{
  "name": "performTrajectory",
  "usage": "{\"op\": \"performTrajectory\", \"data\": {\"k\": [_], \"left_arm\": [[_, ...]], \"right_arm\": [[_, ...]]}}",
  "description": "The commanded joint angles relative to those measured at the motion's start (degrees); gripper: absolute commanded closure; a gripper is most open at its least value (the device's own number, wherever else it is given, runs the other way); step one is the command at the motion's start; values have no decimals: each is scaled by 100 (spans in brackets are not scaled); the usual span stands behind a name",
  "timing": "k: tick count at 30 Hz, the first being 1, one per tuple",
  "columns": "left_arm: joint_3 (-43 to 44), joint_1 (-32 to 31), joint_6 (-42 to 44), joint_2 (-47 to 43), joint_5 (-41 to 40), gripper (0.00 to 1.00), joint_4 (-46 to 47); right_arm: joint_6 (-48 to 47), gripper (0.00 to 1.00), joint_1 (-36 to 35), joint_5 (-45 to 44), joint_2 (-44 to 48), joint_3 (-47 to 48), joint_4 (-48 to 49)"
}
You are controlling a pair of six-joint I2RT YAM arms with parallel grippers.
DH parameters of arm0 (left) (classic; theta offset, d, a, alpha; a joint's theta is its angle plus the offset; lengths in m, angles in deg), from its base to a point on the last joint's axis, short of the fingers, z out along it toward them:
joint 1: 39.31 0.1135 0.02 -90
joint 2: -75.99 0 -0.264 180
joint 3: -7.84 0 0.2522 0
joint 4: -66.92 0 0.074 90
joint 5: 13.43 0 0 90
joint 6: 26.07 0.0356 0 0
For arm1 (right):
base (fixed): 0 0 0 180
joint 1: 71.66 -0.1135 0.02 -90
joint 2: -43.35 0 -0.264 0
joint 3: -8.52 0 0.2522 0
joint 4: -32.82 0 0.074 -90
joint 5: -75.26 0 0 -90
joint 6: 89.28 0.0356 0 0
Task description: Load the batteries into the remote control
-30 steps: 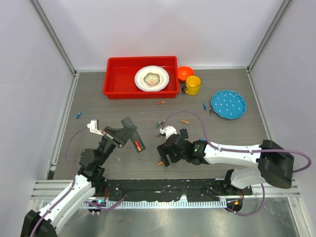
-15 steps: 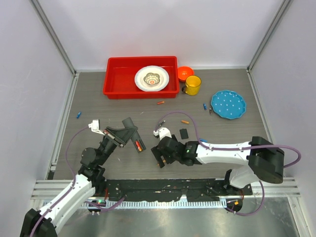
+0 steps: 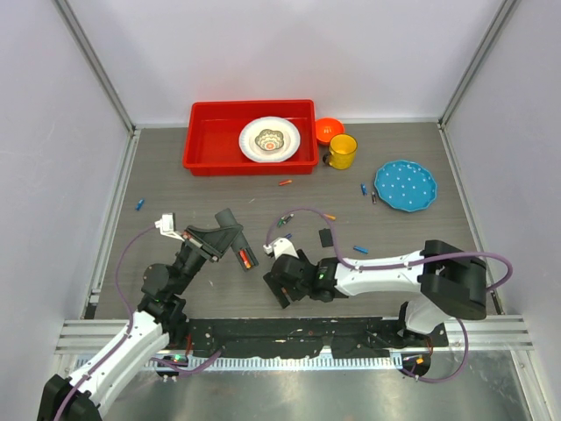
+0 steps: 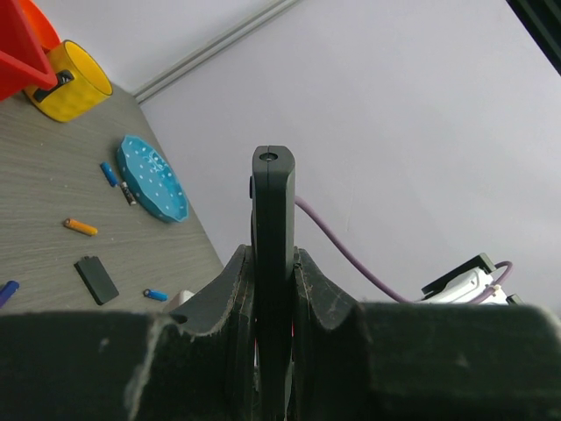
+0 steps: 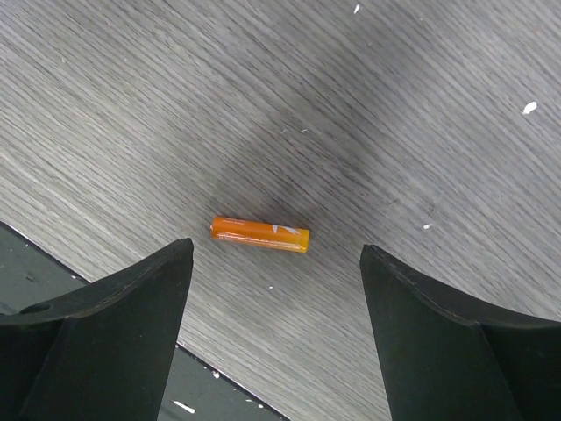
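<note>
At the left of the table, the left gripper (image 3: 210, 240) is clamped firmly on the remote control (image 4: 269, 202), pinching its broad faces and holding it raised off the surface. A red battery (image 3: 246, 258) shows at the remote's lower end, apparently seated in the slot. Right of centre, the right gripper (image 5: 273, 260) hangs low over the wood with its fingers spread wide and nothing between them but an orange battery (image 5: 259, 234) lying flat on the table, closer to one finger than the other. The loose cover (image 3: 326, 237) lies farther right, apart from both arms.

Hazards, as judged: the battery's long axis points from finger to finger, so closing would press on its ends, and the round cell could pivot or squirt free. The dark rail at the table's near edge is close, so a nudge might roll the battery onto it. Pressing the cell in later may twist the remote in its narrow grip.
</note>
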Motion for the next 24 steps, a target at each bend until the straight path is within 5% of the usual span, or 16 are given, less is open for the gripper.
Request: {"op": "performTrajectory", "data": {"k": [1,24], "left_arm": [[-237,30,-19,-38,-27,100,115],[-246,30,-19,-73,-36,100,80]], "right_arm": [[106,19,-73,-181,-102,238,111],[132,46,-81,-76,-384,221,226]]}}
